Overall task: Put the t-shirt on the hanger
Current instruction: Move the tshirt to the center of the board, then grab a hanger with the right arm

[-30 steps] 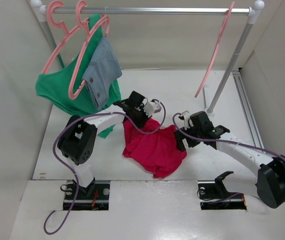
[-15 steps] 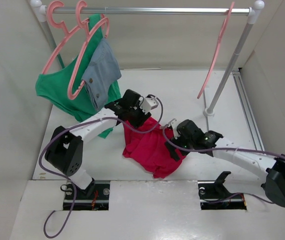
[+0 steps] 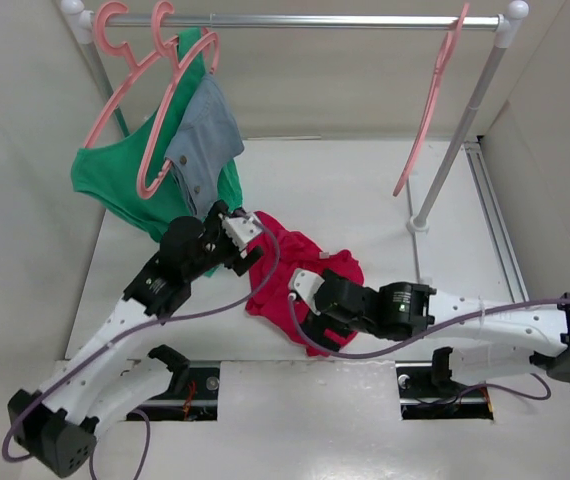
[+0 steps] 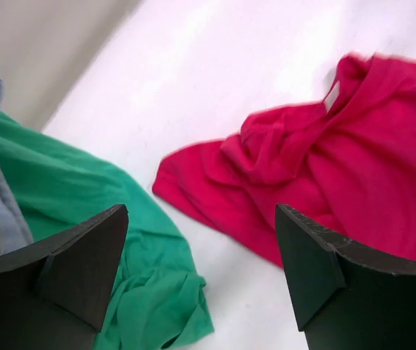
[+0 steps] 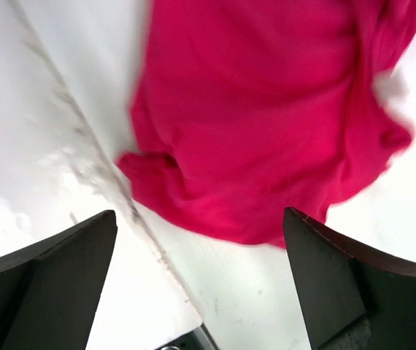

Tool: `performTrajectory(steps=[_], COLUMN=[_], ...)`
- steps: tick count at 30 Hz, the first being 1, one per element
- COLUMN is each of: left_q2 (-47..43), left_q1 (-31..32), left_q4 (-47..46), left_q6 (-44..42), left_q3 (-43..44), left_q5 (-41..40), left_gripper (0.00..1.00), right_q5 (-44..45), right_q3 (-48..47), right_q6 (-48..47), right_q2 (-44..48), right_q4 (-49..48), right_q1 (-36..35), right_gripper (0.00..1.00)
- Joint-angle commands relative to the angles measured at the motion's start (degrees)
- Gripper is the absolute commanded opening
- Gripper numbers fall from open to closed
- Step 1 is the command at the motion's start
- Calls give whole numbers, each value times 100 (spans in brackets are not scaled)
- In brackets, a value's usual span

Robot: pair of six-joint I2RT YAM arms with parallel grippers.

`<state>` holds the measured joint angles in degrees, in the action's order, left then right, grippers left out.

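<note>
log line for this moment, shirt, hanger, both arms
crimson-red cloth t-shirt: crumpled on table, unheld | salmon-pink plastic hanger: bare, hooked on rail | left fingers: open, by shirt | right fingers: open, over shirt edge

The plain crimson-red soft cloth t-shirt (image 3: 300, 262) shows vivid against the white table surface (image 3: 365, 190), with a small pale label at its neck in the left wrist view. The thin open-framed plastic hanger (image 3: 429, 108) at the right end of the silver metal rail (image 3: 315, 20) is salmon-pink. At the rail's left end, two more salmon-pink plastic hangers (image 3: 121, 100) carry a solid green cloth garment (image 3: 115, 185) and a small faded grey-blue denim piece (image 3: 205, 130), both plain, and the left gripper (image 4: 201, 211) and the right gripper (image 5: 199, 214) have matte black fingers.
</note>
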<state>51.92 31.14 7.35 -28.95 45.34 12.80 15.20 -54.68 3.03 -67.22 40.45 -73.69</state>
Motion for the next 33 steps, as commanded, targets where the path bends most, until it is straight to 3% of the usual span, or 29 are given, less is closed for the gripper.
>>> performTrajectory(steps=[1,9,15,18,19,22,27,30,31,33], left_q2=[-401,-113,160,73,73,-51,-235,-297,-297,-358], left_q1=[33,33,33,85,86,138,138,191,191,243], left_q4=[-937,-797,-972,-1139,-1140,-1201,-1254,-1254,-1254,-1254], left_q6=[195,891,1005,1058,1058,1058,1111,1164,1164,1164], left_q3=[-587,-763,-904,-1106,-1159,-1299,-1502,-1633,-1634,-1634], left_q5=[284,399,276,460,565,688,820,874,926,926], left_gripper=[79,79,79,79,79,79,79,79,79,79], right_q5=[545,711,1115,2781,4031,5017,4195,2925,2675,2427], right_q3=[-1174,-3065,-4409,-5201,-5376,-5642,-5642,-5773,-5922,-6081], right_q6=[-416,-777,-1217,-1217,-1025,-707,-707,-707,-707,-707], right_q2=[-72,683,676,333,245,104,174,-167,-473,-756], right_q4=[507,772,-291,-169,-29,140,-371,-301,-92,138], right_q1=[-426,-550,-550,-550,-489,151,2143,3103,3620,3949], right_gripper=[99,98,94,96,96,96,94,94,94,94])
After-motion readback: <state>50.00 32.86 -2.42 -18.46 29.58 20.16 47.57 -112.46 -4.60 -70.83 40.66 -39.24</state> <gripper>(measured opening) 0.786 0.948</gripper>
